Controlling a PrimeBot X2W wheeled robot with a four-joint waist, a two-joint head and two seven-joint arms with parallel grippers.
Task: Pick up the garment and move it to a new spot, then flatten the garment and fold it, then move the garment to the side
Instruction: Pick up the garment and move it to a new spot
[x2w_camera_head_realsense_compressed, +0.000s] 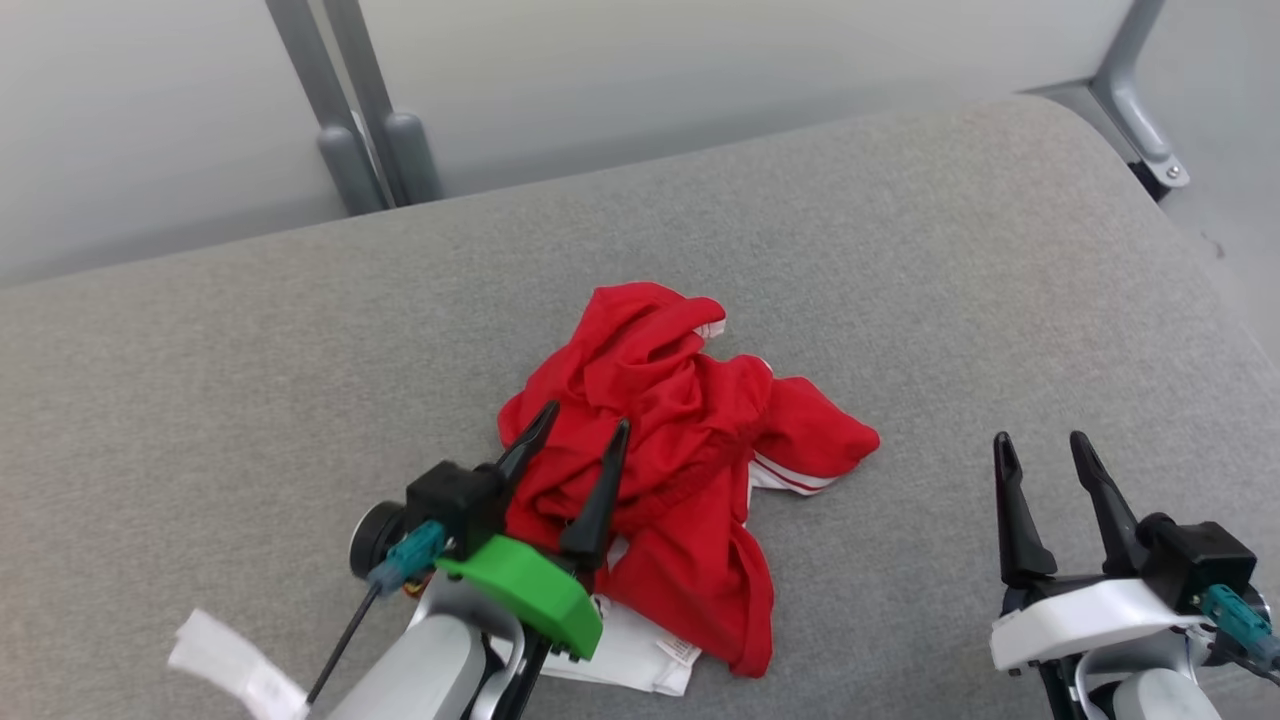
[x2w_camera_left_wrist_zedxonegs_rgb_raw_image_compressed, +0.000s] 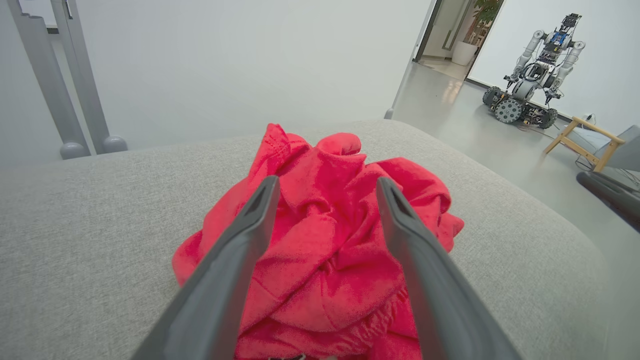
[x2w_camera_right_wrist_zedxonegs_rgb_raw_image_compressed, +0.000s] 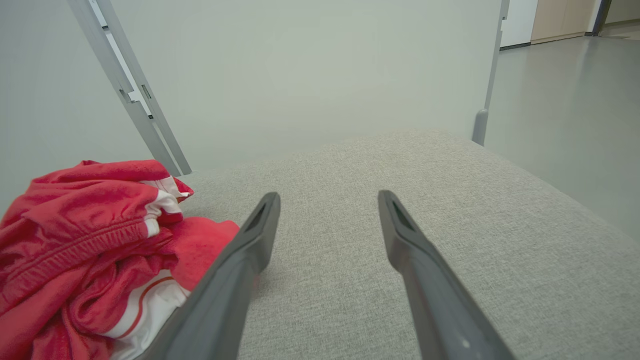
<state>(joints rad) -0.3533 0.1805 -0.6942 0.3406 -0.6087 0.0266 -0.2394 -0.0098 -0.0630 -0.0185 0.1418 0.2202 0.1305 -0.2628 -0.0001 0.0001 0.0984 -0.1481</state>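
Note:
The garment (x2w_camera_head_realsense_compressed: 680, 450) is red with white trim and lies crumpled in a heap near the middle of the grey cushioned surface (x2w_camera_head_realsense_compressed: 900, 280). My left gripper (x2w_camera_head_realsense_compressed: 578, 428) stands open over the heap's near left side, its two dark fingers spread with nothing pinched between them. In the left wrist view the garment (x2w_camera_left_wrist_zedxonegs_rgb_raw_image_compressed: 325, 240) bulges up between and beyond the fingers of the left gripper (x2w_camera_left_wrist_zedxonegs_rgb_raw_image_compressed: 327, 187). My right gripper (x2w_camera_head_realsense_compressed: 1040, 450) is open above bare cushion, well to the right of the cloth. The right wrist view shows the garment (x2w_camera_right_wrist_zedxonegs_rgb_raw_image_compressed: 85, 240) at its left, beside the right gripper (x2w_camera_right_wrist_zedxonegs_rgb_raw_image_compressed: 327, 200).
The cushion's far edge meets a pale wall with grey metal posts (x2w_camera_head_realsense_compressed: 360, 130). Its right end rounds off toward the floor (x2w_camera_head_realsense_compressed: 1230, 200). Another wheeled robot (x2w_camera_left_wrist_zedxonegs_rgb_raw_image_compressed: 535, 75) and a wooden chair (x2w_camera_left_wrist_zedxonegs_rgb_raw_image_compressed: 590, 140) stand across the room. A white tag (x2w_camera_head_realsense_compressed: 235, 670) hangs by my left arm.

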